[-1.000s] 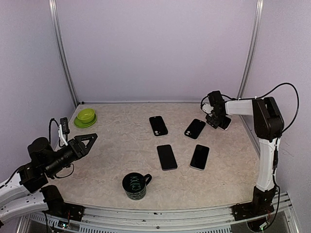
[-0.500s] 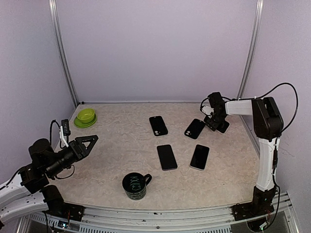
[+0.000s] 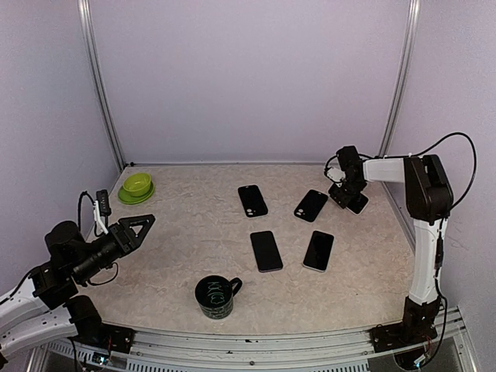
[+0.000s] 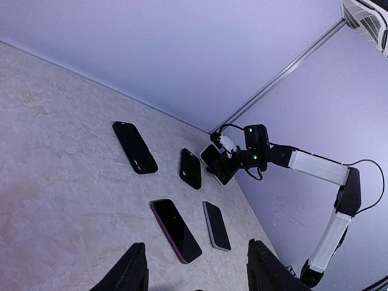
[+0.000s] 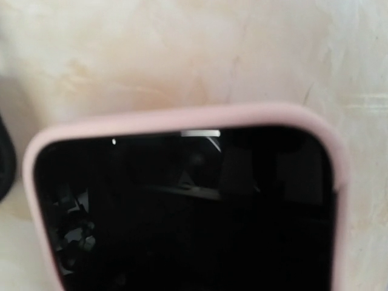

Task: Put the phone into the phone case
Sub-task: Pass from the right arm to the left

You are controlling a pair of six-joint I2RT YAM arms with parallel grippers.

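A phone sits inside a pink case [image 5: 182, 212], its dark screen filling my right wrist view; the same pink case [image 3: 359, 204] lies at the far right of the table. My right gripper [image 3: 346, 186] hovers right over it, and its fingers do not show. Two black phone cases [image 3: 252, 200] [image 3: 311, 204] lie at mid-table. Nearer to me are a purple-edged phone [image 3: 266, 250] and a silver-edged phone [image 3: 318, 250]. My left gripper [image 3: 146, 226] is open and empty at the left, aimed toward the phones [image 4: 176, 229].
A black mug [image 3: 215, 296] stands near the front edge. A green bowl on a green plate [image 3: 137, 187] sits at the back left corner. Walls and metal posts close off the back and sides.
The right gripper has shifted slightly over the pink-cased phone, which moved a little. The left arm has hardly moved.
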